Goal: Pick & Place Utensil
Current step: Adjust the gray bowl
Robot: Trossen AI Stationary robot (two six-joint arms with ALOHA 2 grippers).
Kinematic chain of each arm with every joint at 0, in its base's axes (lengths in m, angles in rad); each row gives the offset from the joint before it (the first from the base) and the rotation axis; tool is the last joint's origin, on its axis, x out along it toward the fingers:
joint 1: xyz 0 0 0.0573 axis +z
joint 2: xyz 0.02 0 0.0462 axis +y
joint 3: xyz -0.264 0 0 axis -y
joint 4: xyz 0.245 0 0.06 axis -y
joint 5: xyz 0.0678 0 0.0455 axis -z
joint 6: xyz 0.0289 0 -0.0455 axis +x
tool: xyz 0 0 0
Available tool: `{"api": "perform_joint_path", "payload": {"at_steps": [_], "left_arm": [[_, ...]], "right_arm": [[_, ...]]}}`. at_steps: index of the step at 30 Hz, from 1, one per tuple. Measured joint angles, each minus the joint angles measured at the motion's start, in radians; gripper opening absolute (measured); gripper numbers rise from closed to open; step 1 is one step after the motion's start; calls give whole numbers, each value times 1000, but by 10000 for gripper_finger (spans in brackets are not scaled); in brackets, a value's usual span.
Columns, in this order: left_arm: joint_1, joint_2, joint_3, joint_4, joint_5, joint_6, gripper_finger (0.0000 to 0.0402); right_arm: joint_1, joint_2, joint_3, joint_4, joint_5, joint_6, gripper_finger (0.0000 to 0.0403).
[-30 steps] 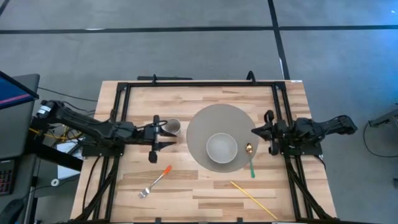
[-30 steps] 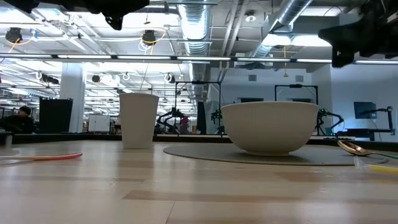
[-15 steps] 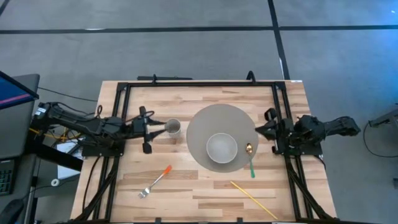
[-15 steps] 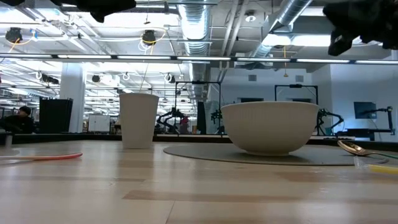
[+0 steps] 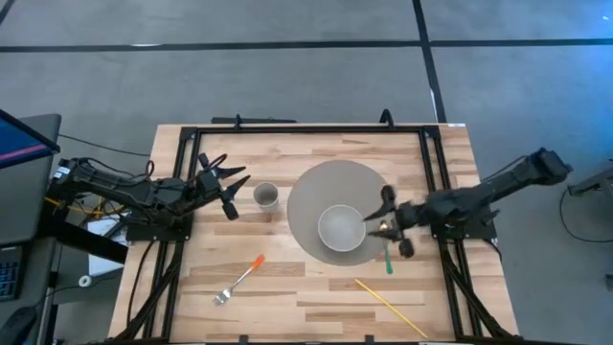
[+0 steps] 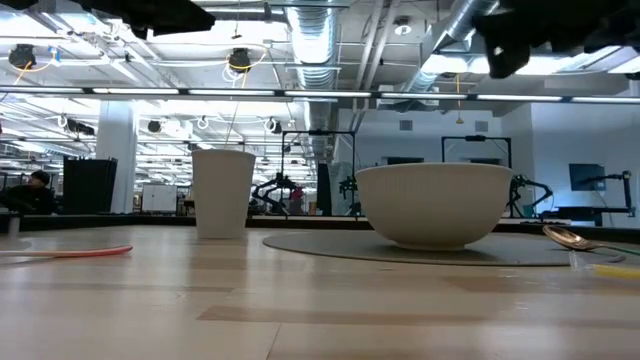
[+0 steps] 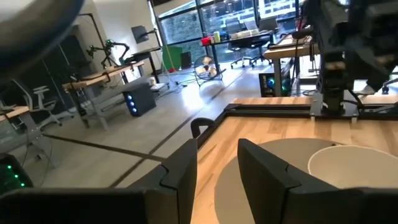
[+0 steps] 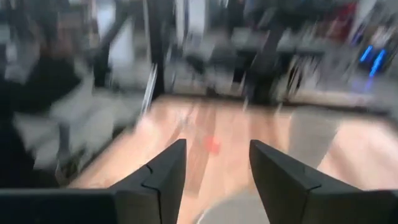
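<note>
A spoon with a gold bowl [image 5: 383,229] and a green handle [image 5: 388,262] lies with its bowl on the right rim of the grey plate [image 5: 316,192] and its handle on the table. It also shows in the low view [image 6: 566,238]. My right gripper [image 5: 393,222] is open, above the spoon and well clear of the table [image 6: 510,40]. A white bowl [image 5: 341,228] stands on the plate. My left gripper [image 5: 226,186] is open and empty, left of the paper cup [image 5: 265,196].
A fork with an orange handle [image 5: 240,278] lies at the near left, and a yellow stick [image 5: 389,307] at the near right. A black frame [image 5: 306,127] runs along the table's far, left and right sides. The left wrist view shows the plate [image 7: 261,168] and the bowl [image 7: 354,168] ahead.
My right gripper has swung out from the table's right edge toward the bowl and now hangs over the spoon, opening. My left gripper has drawn back from the cup toward the table's left edge and turned about. Nothing on the table has moved.
</note>
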Motion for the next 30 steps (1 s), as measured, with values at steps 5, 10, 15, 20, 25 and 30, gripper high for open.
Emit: {"api": "perform_joint_path", "payload": {"at_steps": [5,10,15,20,25,30], "left_arm": [[0,0,0,0,-3,-10,118],[0,0,0,0,-2,-15,118],[0,0,0,0,-2,-17,118],[0,0,0,0,-2,-23,118],[0,0,0,0,-2,-23,118],[0,0,0,0,-2,-22,118]], "right_arm": [[49,266,159,-175,32,97,157],[72,458,262,-234,77,124,144],[68,571,315,-281,79,165,142],[65,633,323,-290,98,183,142],[42,646,323,-345,109,215,140],[18,641,324,-392,107,243,109]]}}
